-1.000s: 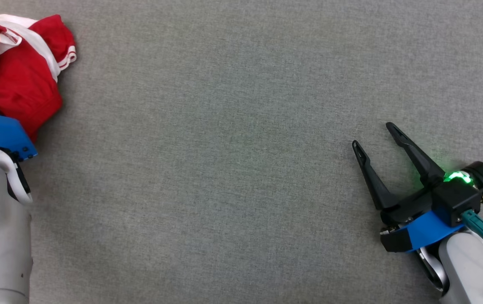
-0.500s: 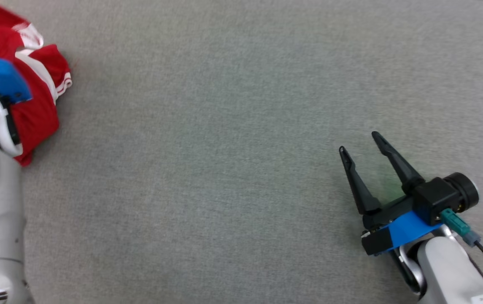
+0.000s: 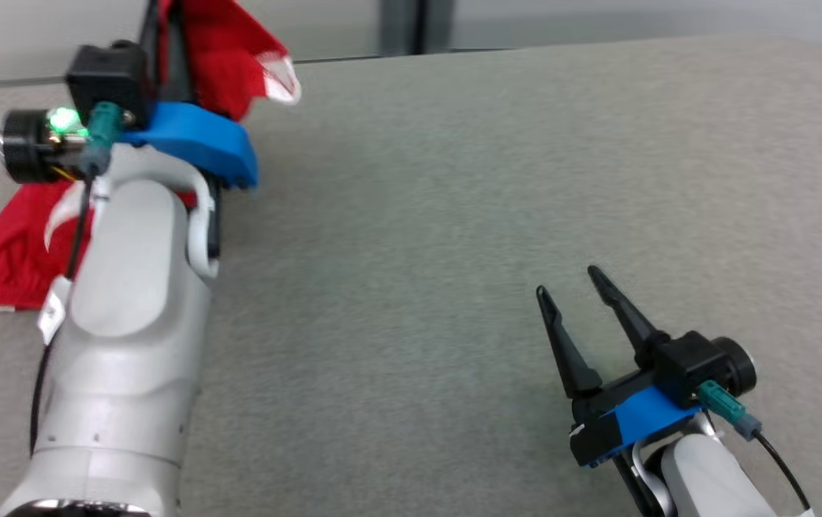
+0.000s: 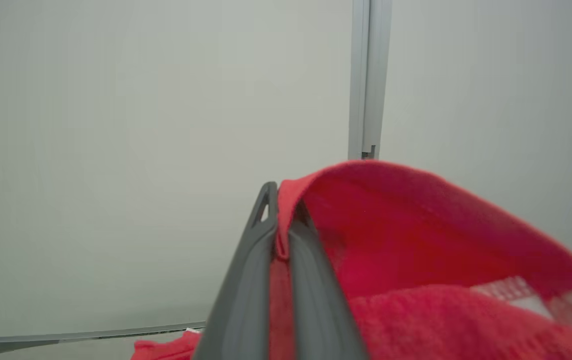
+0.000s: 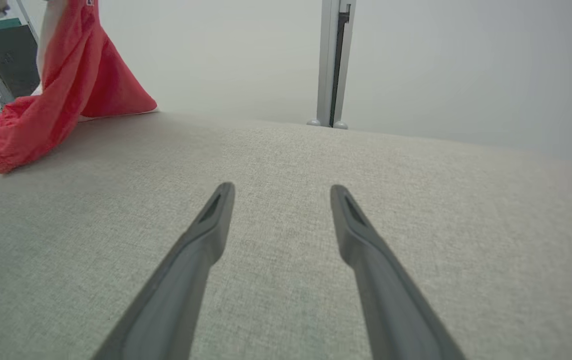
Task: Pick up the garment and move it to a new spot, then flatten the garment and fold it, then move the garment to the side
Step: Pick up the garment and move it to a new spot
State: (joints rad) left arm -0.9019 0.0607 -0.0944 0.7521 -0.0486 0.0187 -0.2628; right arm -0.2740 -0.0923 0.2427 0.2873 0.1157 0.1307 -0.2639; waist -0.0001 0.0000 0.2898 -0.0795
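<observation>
Since a second ago the left gripper [image 4: 282, 212] is no longer standing spread: its two fingers are now pinching a fold of the red garment [image 3: 231, 57] and raising it at the far left of the grey table [image 3: 454, 215]. One end is hanging, and the other, I think, is trailing on the surface. The right gripper [image 3: 565, 281] is waiting at the near right, spread and empty. The picking-up step is going on. Next, the garment is needing a full lift and a carry toward the open middle.
</observation>
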